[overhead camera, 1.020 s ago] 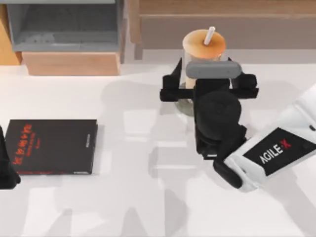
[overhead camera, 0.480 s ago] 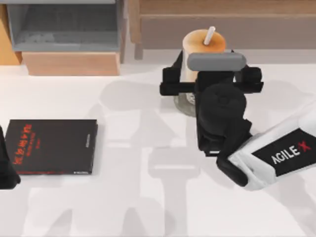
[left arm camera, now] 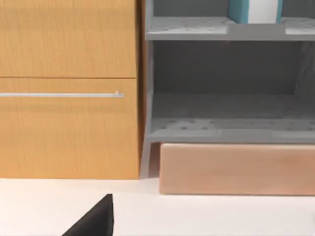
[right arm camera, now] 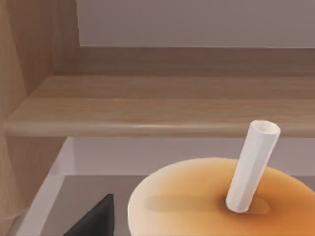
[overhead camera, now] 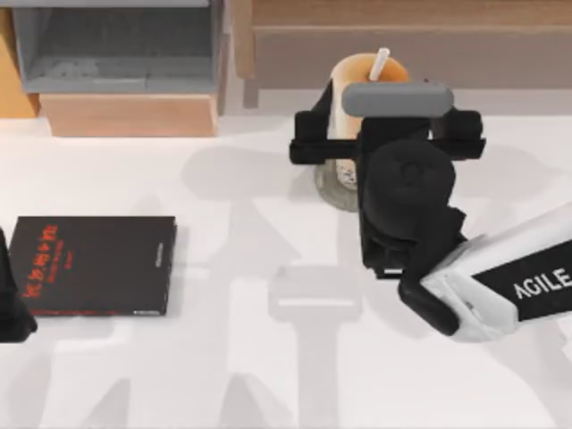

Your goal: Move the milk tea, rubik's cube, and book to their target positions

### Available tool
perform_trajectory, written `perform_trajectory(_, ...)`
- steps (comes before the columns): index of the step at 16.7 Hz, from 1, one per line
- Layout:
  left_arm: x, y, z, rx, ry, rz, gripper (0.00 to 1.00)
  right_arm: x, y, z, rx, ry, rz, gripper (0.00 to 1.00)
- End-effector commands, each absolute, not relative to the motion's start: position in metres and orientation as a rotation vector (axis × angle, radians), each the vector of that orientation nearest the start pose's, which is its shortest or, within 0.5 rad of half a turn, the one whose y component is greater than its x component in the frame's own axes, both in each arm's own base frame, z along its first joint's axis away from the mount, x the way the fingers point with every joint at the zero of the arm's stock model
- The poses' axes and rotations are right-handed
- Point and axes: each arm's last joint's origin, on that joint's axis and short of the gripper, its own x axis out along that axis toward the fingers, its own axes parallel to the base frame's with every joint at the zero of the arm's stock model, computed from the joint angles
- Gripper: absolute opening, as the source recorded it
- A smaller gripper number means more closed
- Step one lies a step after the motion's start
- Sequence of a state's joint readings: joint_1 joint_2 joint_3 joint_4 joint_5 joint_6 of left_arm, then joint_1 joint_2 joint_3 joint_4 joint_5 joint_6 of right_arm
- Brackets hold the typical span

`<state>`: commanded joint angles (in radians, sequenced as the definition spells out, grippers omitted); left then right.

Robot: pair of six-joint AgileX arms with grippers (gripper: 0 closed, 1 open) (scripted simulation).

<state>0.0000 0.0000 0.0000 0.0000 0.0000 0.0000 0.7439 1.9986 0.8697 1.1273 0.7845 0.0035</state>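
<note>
Now — right gripper [overhead camera: 386, 147] spread wide around milk tea [overhead camera: 353, 76] | cup stands on grey disc [overhead camera: 329, 188] | book [left arm camera: 253, 10] on table, unmoved | left arm parked.

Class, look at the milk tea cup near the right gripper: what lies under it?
A round grey speckled disc shows beneath the milk tea, peeking out beside the right gripper. The cup's base and most of the disc are covered by the gripper.
</note>
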Motion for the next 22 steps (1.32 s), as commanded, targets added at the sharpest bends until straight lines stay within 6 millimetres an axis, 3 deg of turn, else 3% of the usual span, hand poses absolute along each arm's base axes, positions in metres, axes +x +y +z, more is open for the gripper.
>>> perform_trajectory(3, 0.106, -0.001, 0.160, 0.000, 0.000, 0.000, 1.00, 0.296, 0.251, 0.150, -0.019, 0.005, -0.011, 1.00)
perform_trajectory(7, 0.106, -0.001, 0.160, 0.000, 0.000, 0.000, 1.00, 0.300, 0.254, 0.176, -0.066, 0.058, -0.002, 1.00)
perform_trajectory(12, 0.106, -0.001, 0.160, 0.000, 0.000, 0.000, 1.00, 0.310, 0.233, 0.212, -0.200, 0.217, -0.012, 1.00)
perform_trajectory(16, 0.106, -0.001, 0.160, 0.000, 0.000, 0.000, 1.00, 0.319, 0.186, 0.233, -0.326, 0.424, -0.037, 1.00)
perform_trajectory(22, 0.106, -0.001, 0.160, 0.000, 0.000, 0.000, 1.00, 0.317, 0.070, 0.232, -0.414, 0.912, -0.092, 1.00)
